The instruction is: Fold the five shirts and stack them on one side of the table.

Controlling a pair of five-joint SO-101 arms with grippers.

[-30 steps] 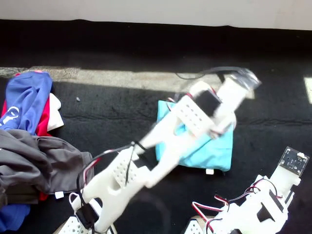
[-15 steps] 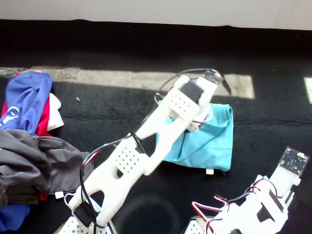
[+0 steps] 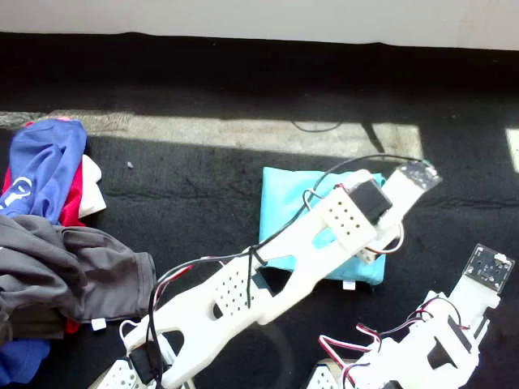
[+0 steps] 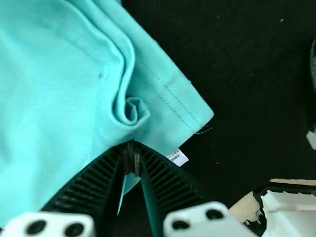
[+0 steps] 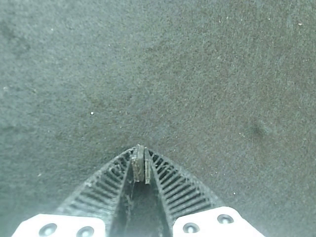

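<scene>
Turquoise shirt [image 3: 280, 198]: folded into a rectangle and laid flat on the black table [image 3: 195, 211].
Left gripper [image 4: 132, 157]: held at the shirt's hem corner, beside a white tag [image 4: 177, 158]; the jaws are pressed together, and whether cloth is pinched between them cannot be told.
Right gripper [image 5: 139, 163]: held over bare table, apart from the turquoise shirt; the jaws are pressed together on nothing.
Unfolded shirts: a blue shirt [image 3: 40, 166] and a grey shirt [image 3: 73, 275] are heaped together, well apart from the turquoise shirt.

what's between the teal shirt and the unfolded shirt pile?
Bare black table cover between the teal shirt and the pile, per the high view.
</scene>
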